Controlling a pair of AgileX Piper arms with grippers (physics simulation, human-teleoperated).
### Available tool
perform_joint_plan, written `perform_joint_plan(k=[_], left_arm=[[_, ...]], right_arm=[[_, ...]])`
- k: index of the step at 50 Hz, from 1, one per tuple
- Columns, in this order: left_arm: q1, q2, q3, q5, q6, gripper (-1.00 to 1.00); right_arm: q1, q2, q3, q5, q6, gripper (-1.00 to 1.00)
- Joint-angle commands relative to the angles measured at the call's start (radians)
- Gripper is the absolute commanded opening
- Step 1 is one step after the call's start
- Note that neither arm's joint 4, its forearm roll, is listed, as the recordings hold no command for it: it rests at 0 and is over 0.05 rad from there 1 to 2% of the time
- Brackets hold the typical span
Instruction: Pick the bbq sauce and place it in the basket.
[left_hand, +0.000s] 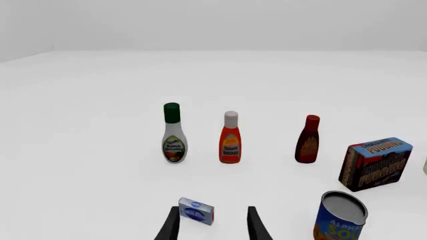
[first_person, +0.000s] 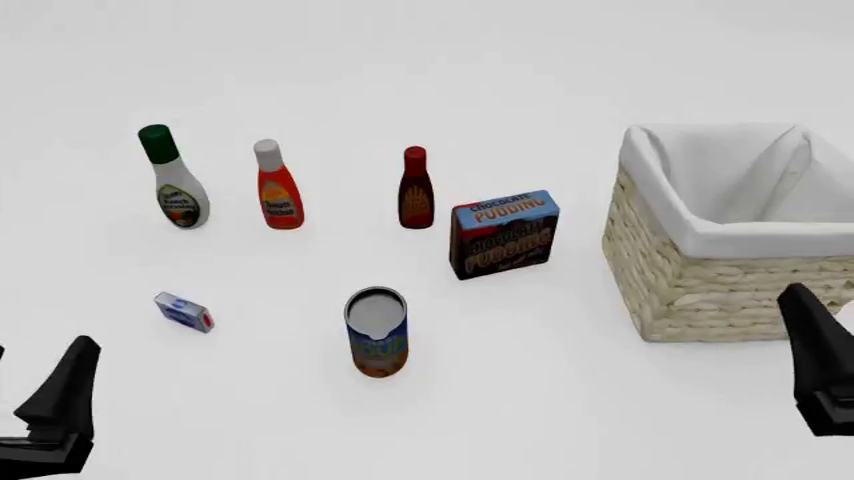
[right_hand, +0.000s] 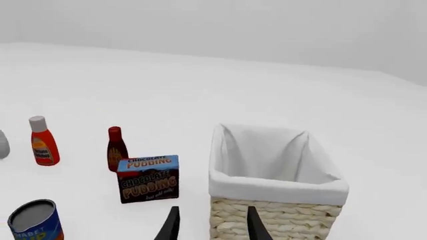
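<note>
The bbq sauce (first_person: 415, 190), a small dark reddish-brown bottle with a red cap, stands upright near the middle of the table, also seen in the left wrist view (left_hand: 307, 140) and the right wrist view (right_hand: 117, 149). The straw-coloured basket (first_person: 694, 290) with white lining sits at the right, its rim (right_hand: 273, 187) close ahead of the right gripper. My left gripper (left_hand: 213, 220) is open and low at the near left (first_person: 54, 420), far from the bottle. My right gripper (right_hand: 212, 220) is open at the near right (first_person: 821, 365), just in front of the basket. Neither holds anything.
A white bottle with a green cap (first_person: 174, 190) and an orange-red bottle with a white cap (first_person: 278, 185) stand left of the sauce. A chocolate pudding box (first_person: 503, 235) stands to its right front, a soup can (first_person: 376, 330) nearer, and a small blue-white box (first_person: 183, 311) near the left gripper.
</note>
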Motion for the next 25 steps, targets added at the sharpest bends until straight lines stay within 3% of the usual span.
perform_joint_plan(k=[1, 9, 14, 19, 21, 25], left_arm=[[0.0, 0.0, 0.0, 0.0, 0.0, 1.0], [0.0, 0.0, 0.0, 0.0, 0.0, 1.0], [0.0, 0.0, 0.0, 0.0, 0.0, 1.0], [0.0, 0.0, 0.0, 0.0, 0.0, 1.0], [0.0, 0.0, 0.0, 0.0, 0.0, 1.0], [0.0, 0.0, 0.0, 0.0, 0.0, 1.0]], right_arm=[[0.025, 0.102, -0.142, 0.039, -0.022, 1.0], [0.018, 0.243, -0.268, 0.048, -0.038, 1.0], [0.024, 0.337, -0.372, 0.072, -0.094, 1.0], [0.101, 0.393, -0.449, 0.091, -0.129, 1.0], [0.108, 0.42, -0.478, 0.099, -0.104, 1.0], [0.126, 0.458, -0.507, 0.102, -0.12, 1.0]])
